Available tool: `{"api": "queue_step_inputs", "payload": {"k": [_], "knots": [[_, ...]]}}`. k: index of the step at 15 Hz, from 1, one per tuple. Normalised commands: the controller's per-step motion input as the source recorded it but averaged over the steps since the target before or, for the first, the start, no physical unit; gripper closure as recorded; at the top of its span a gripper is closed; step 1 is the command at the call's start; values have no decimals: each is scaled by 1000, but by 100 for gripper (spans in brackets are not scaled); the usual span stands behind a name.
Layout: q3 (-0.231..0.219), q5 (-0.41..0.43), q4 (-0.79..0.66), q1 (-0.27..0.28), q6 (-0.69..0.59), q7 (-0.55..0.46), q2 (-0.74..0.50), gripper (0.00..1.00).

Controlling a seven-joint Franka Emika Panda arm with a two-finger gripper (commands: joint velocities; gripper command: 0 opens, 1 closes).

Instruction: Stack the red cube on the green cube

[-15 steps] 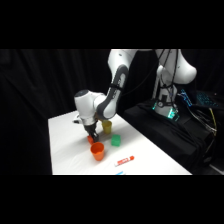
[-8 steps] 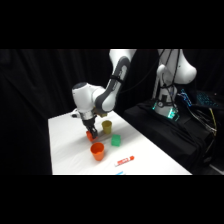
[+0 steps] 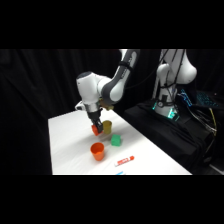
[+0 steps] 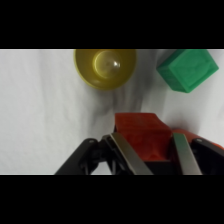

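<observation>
Pincer: the pincer [image 4: 150, 150] is clamped on the red cube [image 4: 141, 135], one metal finger [image 4: 127, 155] on each side of it, seen clearly in the wrist view.
Red cube: held between the fingers and lifted off the surface [image 3: 70, 145]; in the side view it shows as a red spot [image 3: 95, 130] at the tip of the pincer [image 3: 96, 129], above the white top.
Arm: the white arm [image 3: 107, 87] reaches down from the upper right, wrist bent over the middle of the surface.
Yellow cup: the yellow cup [image 4: 105, 67] [image 3: 106, 126] stands upright with its open mouth facing the wrist camera, just beyond the red cube; in the side view it sits right behind the pincer.
Green cube: the green cube [image 4: 187, 68] rests on the surface beside the yellow cup, apart from the red cube; in the side view it lies just to the right of the pincer [image 3: 116, 140].
Orange cup: the orange cup [image 3: 97, 151] stands upright nearer the camera, below the pincer in the side view.
Marker: a red-and-white marker pen [image 3: 124, 161] lies flat near the front edge, to the right of the orange cup.
</observation>
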Motion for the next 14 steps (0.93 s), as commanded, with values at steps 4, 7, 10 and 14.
{"api": "queue_step_inputs", "payload": {"k": [4,7,10,14], "knots": [[-34,93,-439,167,-21,221,-475,74],[-17,124,-386,152,7,239,-413,74],[1,145,-366,147,86,279,-337,74],[-6,148,-296,118,197,296,-213,74]]}}
